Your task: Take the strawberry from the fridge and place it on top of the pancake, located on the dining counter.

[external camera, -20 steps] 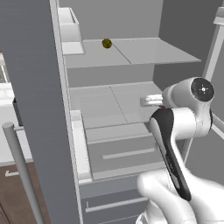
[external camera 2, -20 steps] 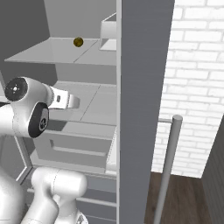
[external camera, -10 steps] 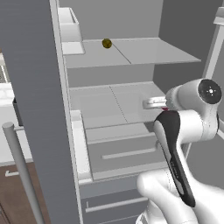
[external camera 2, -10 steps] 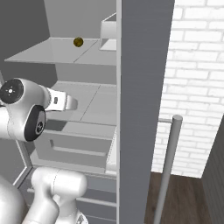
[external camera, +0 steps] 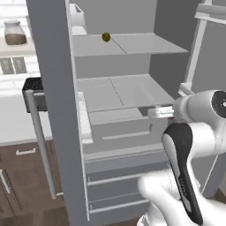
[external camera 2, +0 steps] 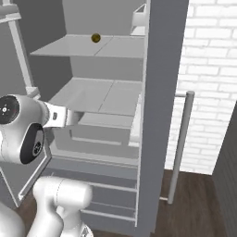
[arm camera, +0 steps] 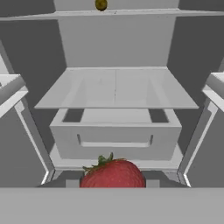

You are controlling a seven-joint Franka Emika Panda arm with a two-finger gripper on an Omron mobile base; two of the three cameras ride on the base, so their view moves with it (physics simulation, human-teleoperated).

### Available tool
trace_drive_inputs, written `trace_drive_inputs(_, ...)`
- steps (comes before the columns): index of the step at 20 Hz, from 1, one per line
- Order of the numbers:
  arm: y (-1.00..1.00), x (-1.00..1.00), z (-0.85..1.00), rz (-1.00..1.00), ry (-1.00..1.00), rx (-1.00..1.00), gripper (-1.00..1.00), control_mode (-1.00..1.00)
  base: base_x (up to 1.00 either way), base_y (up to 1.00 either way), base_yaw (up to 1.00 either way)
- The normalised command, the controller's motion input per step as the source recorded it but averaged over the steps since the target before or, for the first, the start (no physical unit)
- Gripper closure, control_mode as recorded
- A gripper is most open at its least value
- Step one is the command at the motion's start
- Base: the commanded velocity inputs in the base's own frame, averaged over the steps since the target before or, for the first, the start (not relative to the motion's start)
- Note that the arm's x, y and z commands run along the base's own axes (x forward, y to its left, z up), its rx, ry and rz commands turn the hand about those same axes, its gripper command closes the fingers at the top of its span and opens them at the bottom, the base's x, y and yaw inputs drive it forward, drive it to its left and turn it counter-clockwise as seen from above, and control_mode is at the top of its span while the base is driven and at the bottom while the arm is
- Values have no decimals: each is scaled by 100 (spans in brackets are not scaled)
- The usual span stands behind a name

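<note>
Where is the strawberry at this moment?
In the hand view the strawberry sits at the bottom centre, close to the camera, in front of the fridge's open interior, below the shelf and drawer.

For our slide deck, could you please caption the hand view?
Strawberry held close before the camera, facing the open fridge with its pale shelves.

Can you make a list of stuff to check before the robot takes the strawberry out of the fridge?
1. Strawberry sits right at the gripper in the hand view: ok.
2. Gripper really squeezing it: cannot tell, the fingertips are hidden.
3. Fridge doors open wide enough to back out: ok.
4. Shelves stay clear of the strawberry: ok, they sit deeper inside.
5. Small olive-yellow fruit out of the way: ok, it is on the top shelf.
6. Pancake ready on the dining counter: cannot tell.
</note>
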Motion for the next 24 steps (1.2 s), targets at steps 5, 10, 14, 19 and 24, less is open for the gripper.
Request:
trace_drive_inputs(5,0,0,0,0,0,0,100,100,-62,38,-8)
trace_drive_inputs(10,0,0,0,0,0,0,100,100,-44,10,-41)
trace_drive_inputs(14,0,0,0,0,0,0,100,100,-56,0,-67)
trace_drive_inputs(19,0,0,0,0,0,0,100,100,-71,0,-75)
trace_drive_inputs(24,0,0,0,0,0,0,100,100,-50,0,-83)
